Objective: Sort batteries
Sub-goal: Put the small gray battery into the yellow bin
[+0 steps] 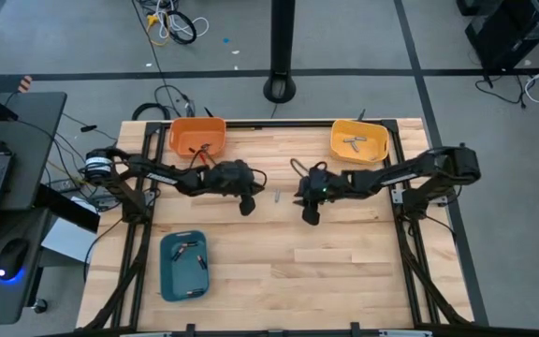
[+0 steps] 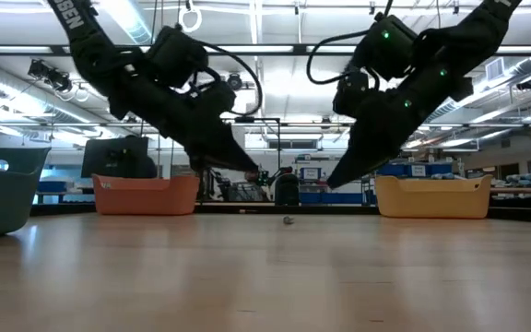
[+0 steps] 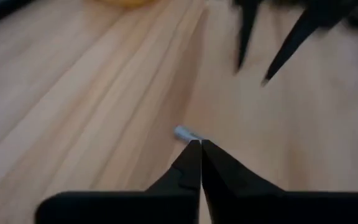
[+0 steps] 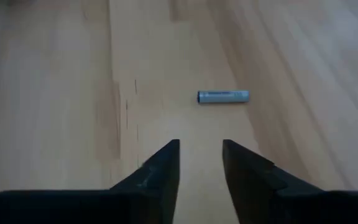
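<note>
One small silvery battery (image 1: 276, 197) lies on its side on the wooden table, midway between my two grippers. My left gripper (image 3: 201, 143) is shut, with nothing between its fingers. Its tips hover just short of the battery (image 3: 185, 133), above the table. My right gripper (image 4: 201, 146) is open and points slantwise down at the battery (image 4: 222, 96), which lies a short way beyond its fingertips. In the low view both grippers stand clear above the tabletop, with the battery (image 2: 289, 220) below and between them.
An orange tray (image 1: 197, 136) stands at the far left and a yellow tray (image 1: 358, 140) at the far right. A teal tray (image 1: 183, 265) stands near left. Each holds a few batteries. Bare wood lies in the middle and near right.
</note>
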You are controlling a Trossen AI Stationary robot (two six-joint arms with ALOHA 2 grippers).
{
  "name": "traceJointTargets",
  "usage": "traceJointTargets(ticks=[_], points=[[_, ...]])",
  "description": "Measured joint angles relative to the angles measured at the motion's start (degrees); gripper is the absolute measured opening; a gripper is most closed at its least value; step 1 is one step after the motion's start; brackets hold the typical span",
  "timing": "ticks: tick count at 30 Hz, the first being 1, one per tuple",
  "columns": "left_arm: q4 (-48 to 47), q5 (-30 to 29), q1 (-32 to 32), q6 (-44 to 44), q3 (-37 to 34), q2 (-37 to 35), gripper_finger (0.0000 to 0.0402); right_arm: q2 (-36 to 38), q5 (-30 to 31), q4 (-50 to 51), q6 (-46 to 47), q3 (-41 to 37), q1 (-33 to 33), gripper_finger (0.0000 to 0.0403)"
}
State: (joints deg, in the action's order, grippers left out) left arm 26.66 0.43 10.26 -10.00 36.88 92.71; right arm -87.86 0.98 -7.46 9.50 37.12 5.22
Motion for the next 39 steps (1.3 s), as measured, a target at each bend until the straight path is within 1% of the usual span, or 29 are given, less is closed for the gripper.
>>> traceJointTargets(ticks=[1,3,8,12,15,18,20,22,26,35,39], points=[[2.9,0.2,-0.3,-0.5,-0.9,0.0,0.0012,-0.6,0.9,0.0,0.3,0.0,-0.6,0.014],[7.0,0.3,-0.9,-1.1,-2.3,0.0,0.0008,-1.2,2.4,0.5,1.4,0.0,-1.4,0.0165],[13.5,0.2,-2.6,-1.0,-4.4,0.0,0.0026,-1.0,4.1,1.7,3.8,0.0,-2.6,0.0235],[13.9,0.0,-3.6,-0.9,-4.5,0.0,0.0026,-1.0,4.4,3.0,1.4,0.0,-4.0,0.0283],[14.2,-0.6,-4.1,-0.8,-4.5,0.0,0.0024,-1.1,8.4,3.2,0.4,-1.0,-4.6,0.031],[14.2,-0.7,-4.5,-0.6,-4.5,0.0,0.0023,-1.1,10.6,-1.4,-1.3,-3.5,-4.6,0.0329],[14.2,-0.8,-4.5,-0.2,-4.5,0.0,0.0023,-1.1,10.6,-6.7,-2.0,-5.6,-4.3,0.0339],[14.2,-0.8,-4.5,0.3,-4.5,0.0,0.0023,-1.1,9.2,-10.7,-2.1,-7.7,-3.9,0.0347],[14.2,-0.8,-4.5,0.3,-4.5,0.0,0.0023,-1.1,8.6,-14.9,-1.9,-10.9,-3.2,0.0352],[14.2,-1.3,-4.5,0.3,-4.5,0.0,0.0023,-1.1,8.1,-19.8,-1.6,-15.3,-0.8,0.0339],[14.2,-1.3,-4.5,0.3,-4.5,0.0,0.0023,-1.1,7.9,-19.9,-1.6,-16.1,-0.7,0.0336]])
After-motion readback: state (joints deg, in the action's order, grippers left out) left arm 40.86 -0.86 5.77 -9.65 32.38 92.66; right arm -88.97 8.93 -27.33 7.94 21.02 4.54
